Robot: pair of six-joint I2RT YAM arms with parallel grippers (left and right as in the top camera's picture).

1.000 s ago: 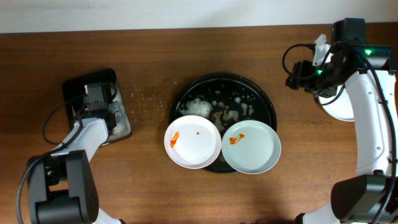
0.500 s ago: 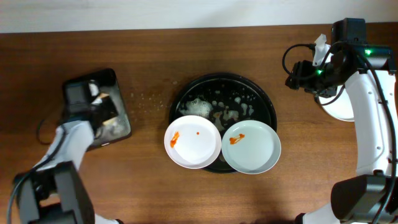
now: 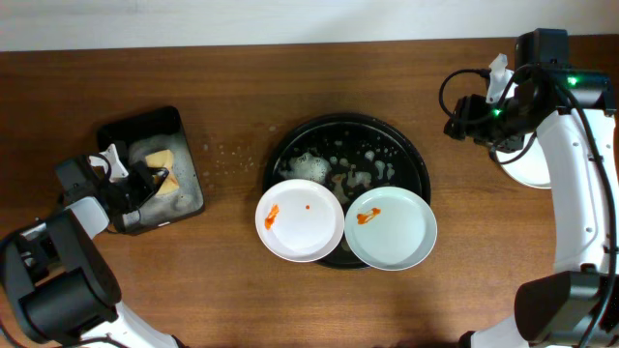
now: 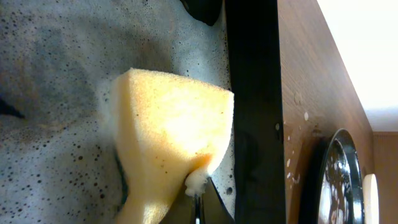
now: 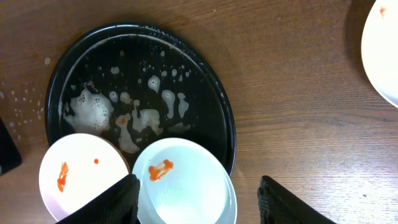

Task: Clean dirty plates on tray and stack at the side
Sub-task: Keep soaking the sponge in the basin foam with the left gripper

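Black tray on the tabletop is patchy with foam. A white plate and a second white plate overlap its lower edge, both smudged orange. A third plate peeks in top right, and the hand has its fingers spread wide.

1. A brown wooden table is seen across the whole overhead view, bounded at the top by a pale strip.
2. A black container is set on the table's left part and is filled with grey, foamy water.
3. A yellow sponge is seen inside it, close beside one black wall, with foam clinging to its lower edge.
4. Small white droplets are scattered on the wood just right of the container.
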